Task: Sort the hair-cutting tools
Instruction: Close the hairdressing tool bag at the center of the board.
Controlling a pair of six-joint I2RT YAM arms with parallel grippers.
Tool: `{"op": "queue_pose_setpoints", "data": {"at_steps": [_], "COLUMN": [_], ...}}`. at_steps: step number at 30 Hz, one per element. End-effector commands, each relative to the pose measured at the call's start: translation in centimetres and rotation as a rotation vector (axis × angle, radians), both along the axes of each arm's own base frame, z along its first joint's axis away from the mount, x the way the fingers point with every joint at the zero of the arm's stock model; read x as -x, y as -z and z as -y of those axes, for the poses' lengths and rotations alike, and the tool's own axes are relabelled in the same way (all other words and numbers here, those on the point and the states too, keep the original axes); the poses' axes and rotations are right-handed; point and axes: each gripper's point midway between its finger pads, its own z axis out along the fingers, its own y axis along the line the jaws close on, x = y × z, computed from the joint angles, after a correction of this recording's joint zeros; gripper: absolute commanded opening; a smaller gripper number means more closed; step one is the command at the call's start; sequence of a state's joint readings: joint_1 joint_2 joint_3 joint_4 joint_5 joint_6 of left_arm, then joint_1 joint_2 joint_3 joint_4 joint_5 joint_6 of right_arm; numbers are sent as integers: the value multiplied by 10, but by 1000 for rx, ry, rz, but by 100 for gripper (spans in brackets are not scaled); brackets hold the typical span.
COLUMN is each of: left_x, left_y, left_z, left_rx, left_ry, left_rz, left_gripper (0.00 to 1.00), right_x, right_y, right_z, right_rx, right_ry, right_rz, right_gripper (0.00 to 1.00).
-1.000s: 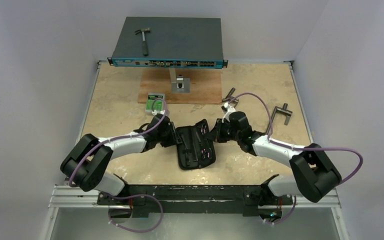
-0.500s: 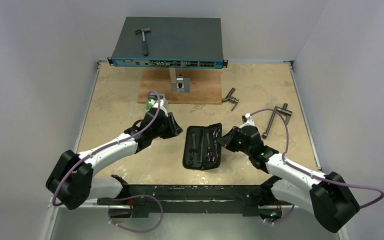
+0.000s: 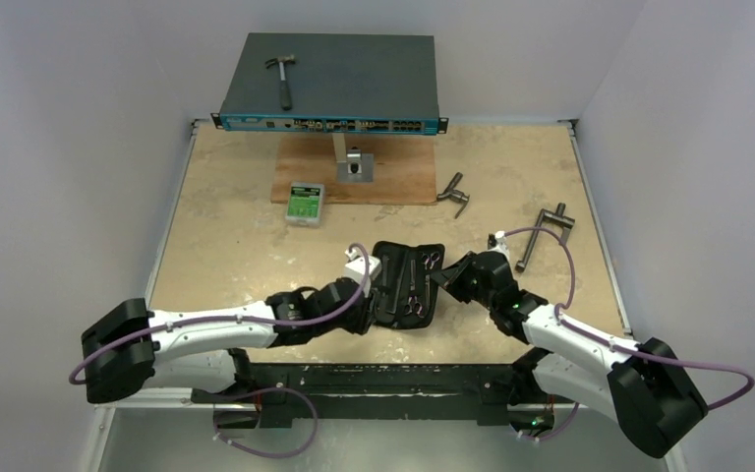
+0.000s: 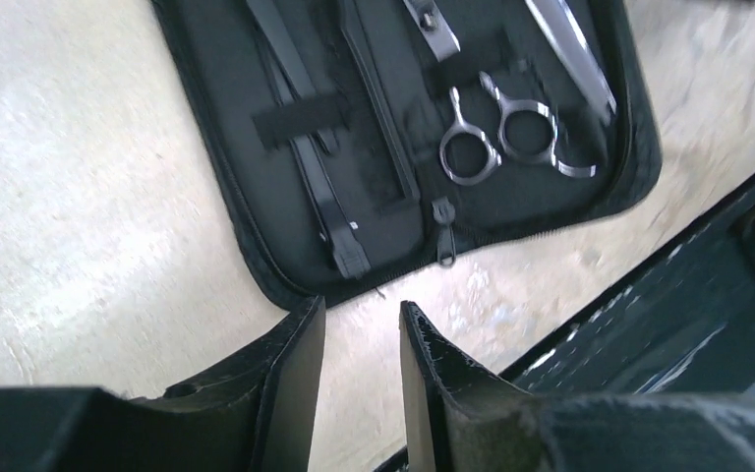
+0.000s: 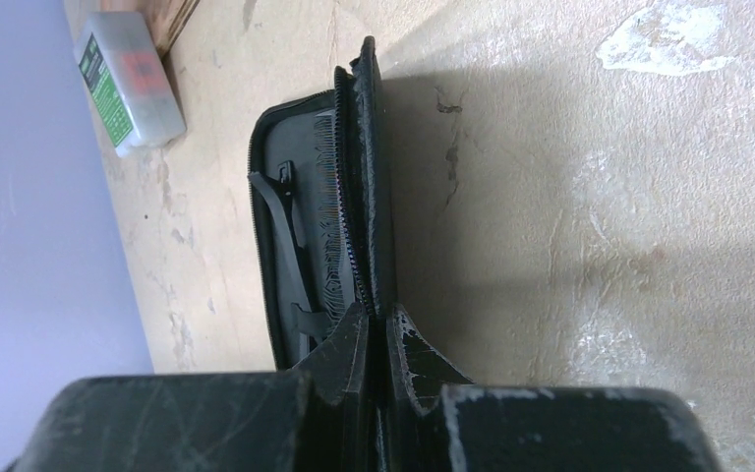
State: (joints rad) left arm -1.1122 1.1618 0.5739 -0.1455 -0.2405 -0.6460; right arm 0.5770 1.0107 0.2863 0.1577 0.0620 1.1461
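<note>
Top view, centre frame: black zip-up fabric case (image 3: 408, 244) lies open on beige stone-look table top (image 3: 236, 246). Tools sit inside it.

Left wrist view: silver ring-handled scissors (image 4: 499, 147) upper right of centre, rings toward cam, blades running off top edge. Slim black strips (image 4: 329, 211) upper centre, tucked under an elastic strap; comb or clips, can't tell which. A 2nd scissors shows in the top view, further up the case.

left gripper (image 4: 362, 364): fingers narrowly parted, nothing btwn them, just short of case's near rim, not touching.

right gripper (image 5: 381, 339): fingers pinched tight on case's right-hand edge, zip line running straight up-frame from the tips.

Small clear box w/ green label (image 3: 306, 202) above-left of case, well apart. Not part of the job.

Step, as I read it: case opened and pinned by R, L lined up for first pick. Nothing out of the case yet, so early in the sort.

Next move needs: L to cross the rim, drop low, widen enough for a ring or shank. The strips would have to slide out from under the strap lengthwise. R's pinch is needed as anchor or the case may drag w/ the pull.
</note>
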Motion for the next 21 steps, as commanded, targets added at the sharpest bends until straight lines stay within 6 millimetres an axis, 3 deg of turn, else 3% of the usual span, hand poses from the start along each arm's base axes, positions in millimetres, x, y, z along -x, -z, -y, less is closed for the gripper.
{"op": "queue_pose_setpoints", "data": {"at_steps": [1,7,12,21], "left_x": [0,7,17,31], "left_y": [8,5,12,18], "left_z": [-2,22,43,70], "left_rx": [-121,-65,-55,-146], "left_ry": [24,86,140,283], "left_rz": [156,264,228,325], "left_gripper": [32,27,27,31], "right_x": [-13,-12,-11,-9], "right_y": [-21,-23,-22,-24], "right_z": [-6,-9,-9,-11], "right_rx": [-72,-74,-75,-83], "right_ry": [40,21,18,4], "right_rz": [53,52,51,49], "right_gripper": [0,0,0,0]}}
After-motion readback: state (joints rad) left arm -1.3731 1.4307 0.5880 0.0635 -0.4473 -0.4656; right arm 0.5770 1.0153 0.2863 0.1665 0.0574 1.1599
